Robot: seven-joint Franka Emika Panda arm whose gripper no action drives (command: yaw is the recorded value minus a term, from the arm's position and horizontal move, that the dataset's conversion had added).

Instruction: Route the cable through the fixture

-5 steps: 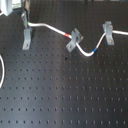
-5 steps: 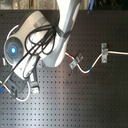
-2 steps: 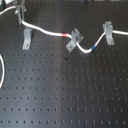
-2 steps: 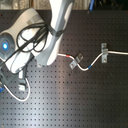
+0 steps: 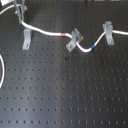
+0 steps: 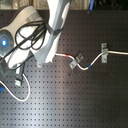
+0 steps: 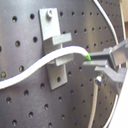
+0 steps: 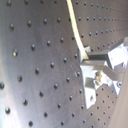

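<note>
The cable (image 5: 47,32) is a thin white cord with a red band (image 5: 63,34) and a blue band (image 5: 92,48). It passes the tilted grey clip (image 5: 74,40) and the right upright clip (image 5: 107,32). At the first exterior view's left stands the fixture (image 5: 26,36), with the cable running over its forked top. In the first wrist view the cable (image 7: 35,65) lies in the fixture's (image 7: 55,50) slot. My gripper (image 7: 102,67) is shut on the cable just past it, at a green mark (image 7: 88,57). The gripper (image 5: 16,10) is at the first exterior view's top left.
A plain white cord (image 5: 3,70) arcs along the first exterior view's left edge. The black perforated board (image 5: 65,90) carries everything. In the second exterior view my arm (image 6: 52,30) and its black hoses (image 6: 27,37) cover the board's left part.
My gripper has drawn the cable towards the first exterior view's left. The slack hump by the tilted clip has flattened and the red band has shifted left.
</note>
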